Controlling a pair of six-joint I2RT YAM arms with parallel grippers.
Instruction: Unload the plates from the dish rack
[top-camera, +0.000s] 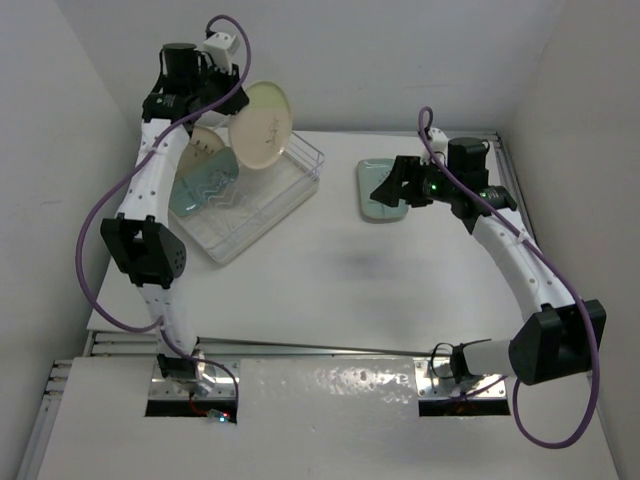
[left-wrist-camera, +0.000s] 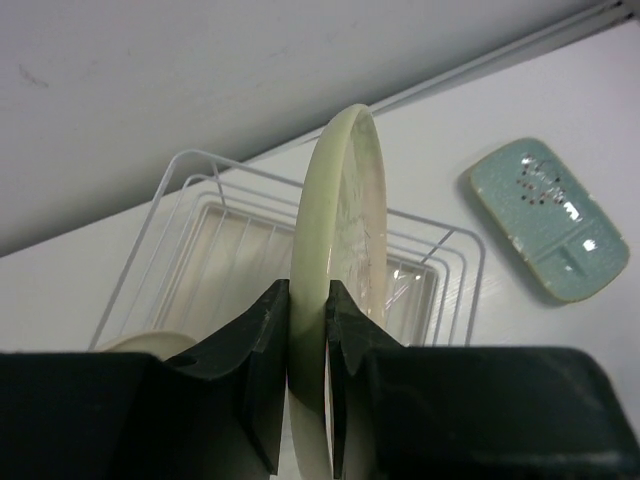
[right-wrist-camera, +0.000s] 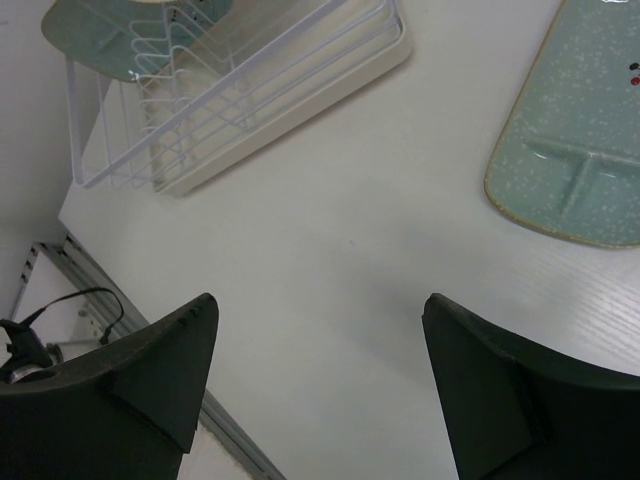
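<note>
Yellow-green plate (top-camera: 262, 125) clamped at rim by left end effector (left-wrist-camera: 308, 312), held above dish rack (top-camera: 300, 178). Right end effector (right-wrist-camera: 318, 305) spread wide, empty. Next, judged: carry clear, lay flat on worktop (top-camera: 330, 280).

legible text, labels, brands, numbers, signs: none you can read in any of the three views.

nearest items, for your record:
- pale blue-green plate (left-wrist-camera: 548, 222), flat on the table: a small cluster of dark and pale sprig marks near one end, decoration only, no letters or digits.
- yellow-green plate (left-wrist-camera: 345, 230), seen edge-on from the left wrist: faint marks on its cream face, too faint for you to make out as any character.
</note>
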